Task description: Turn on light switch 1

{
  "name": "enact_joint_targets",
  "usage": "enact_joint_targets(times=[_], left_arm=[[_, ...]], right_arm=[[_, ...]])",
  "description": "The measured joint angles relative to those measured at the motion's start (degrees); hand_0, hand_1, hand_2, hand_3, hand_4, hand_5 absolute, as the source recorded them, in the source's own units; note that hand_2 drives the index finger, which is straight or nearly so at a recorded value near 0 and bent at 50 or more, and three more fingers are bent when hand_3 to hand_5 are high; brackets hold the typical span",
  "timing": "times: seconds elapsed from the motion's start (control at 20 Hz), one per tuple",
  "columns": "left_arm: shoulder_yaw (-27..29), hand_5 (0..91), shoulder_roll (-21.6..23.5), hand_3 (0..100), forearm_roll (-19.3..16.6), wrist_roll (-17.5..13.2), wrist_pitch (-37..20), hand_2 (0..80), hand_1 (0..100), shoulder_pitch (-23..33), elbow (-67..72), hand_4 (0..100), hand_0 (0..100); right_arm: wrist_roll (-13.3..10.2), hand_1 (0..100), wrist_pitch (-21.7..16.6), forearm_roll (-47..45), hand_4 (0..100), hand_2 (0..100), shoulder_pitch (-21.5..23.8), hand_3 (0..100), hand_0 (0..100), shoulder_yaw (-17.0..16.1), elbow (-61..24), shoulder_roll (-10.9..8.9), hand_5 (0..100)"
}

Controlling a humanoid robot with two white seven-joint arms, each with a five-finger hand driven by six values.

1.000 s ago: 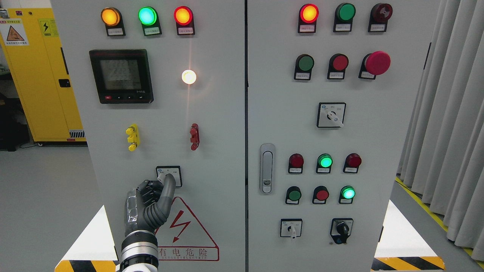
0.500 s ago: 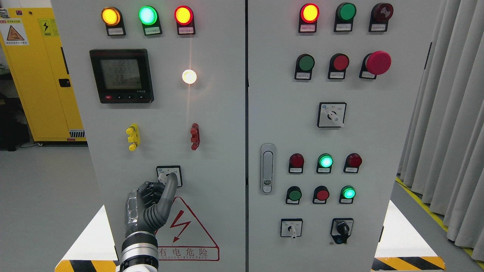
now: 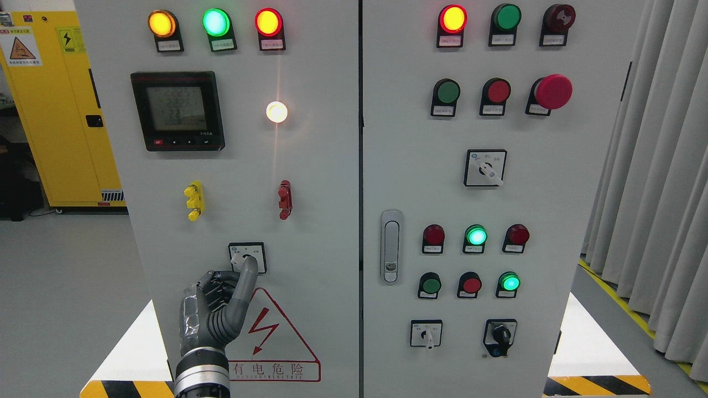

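Note:
Low on the left cabinet door [image 3: 321,221] sits a small rotary switch [image 3: 243,252] on a white square plate. My left hand [image 3: 235,278] rises from the bottom edge just below it. One long finger [image 3: 246,275] points up and its tip overlaps the plate's lower right part, hiding the knob. The other fingers are curled in beside it, a little below and left of the plate, with nothing held. Above, a round white lamp [image 3: 276,112] glows brightly. My right hand is out of view.
The left door also carries a digital meter [image 3: 178,110], three lit lamps along the top, yellow [image 3: 194,200] and red [image 3: 285,199] terminals and a high-voltage warning triangle [image 3: 271,331]. Buttons, selector switches and a door handle [image 3: 391,246] fill the right door. A yellow cabinet [image 3: 55,110] stands at the left.
My left hand has barely moved, and its raised fingertip is still over the switch plate. The white lamp stays lit throughout.

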Motion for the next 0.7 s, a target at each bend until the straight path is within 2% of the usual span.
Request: enact_joint_targets(times=[0.25, 0.45, 0.5, 0.6, 0.7], left_arm=[[0.0, 87.0, 0.4, 91, 0.1, 0.2, -8.9, 63.2, 42, 5.2, -0.5, 90, 2], [0.2, 85.5, 1.0, 91, 1.5, 0.1, -18.1, 63.5, 41, 11.9, -0.6, 91, 2], [0.3, 81.7, 1.2, 91, 2.4, -0.1, -20.7, 61.8, 40, 14.0, -0.6, 91, 2], [0.4, 79.7, 1.6, 91, 4.3, -1.1, -25.7, 58.7, 39, 18.2, -0.3, 90, 2], [0.8, 74.3, 2.2, 86, 5.8, -2.0, -30.7, 54.4, 38, 22.5, 0.5, 86, 2]], right_arm=[[0.0, 50, 0.0, 0.0, 0, 4, 0.0, 0, 0, 0.0, 0.0, 0.0, 0], [0.0, 50, 0.0, 0.0, 0, 4, 0.0, 0, 0, 0.0, 0.0, 0.0, 0], [0.0, 50, 0.0, 0.0, 0, 4, 0.0, 0, 0, 0.0, 0.0, 0.0, 0], [0.0, 50, 0.0, 0.0, 0, 4, 0.0, 0, 0, 0.0, 0.0, 0.0, 0], [0.0, 50, 0.0, 0.0, 0, 4, 0.0, 0, 0, 0.0, 0.0, 0.0, 0]])
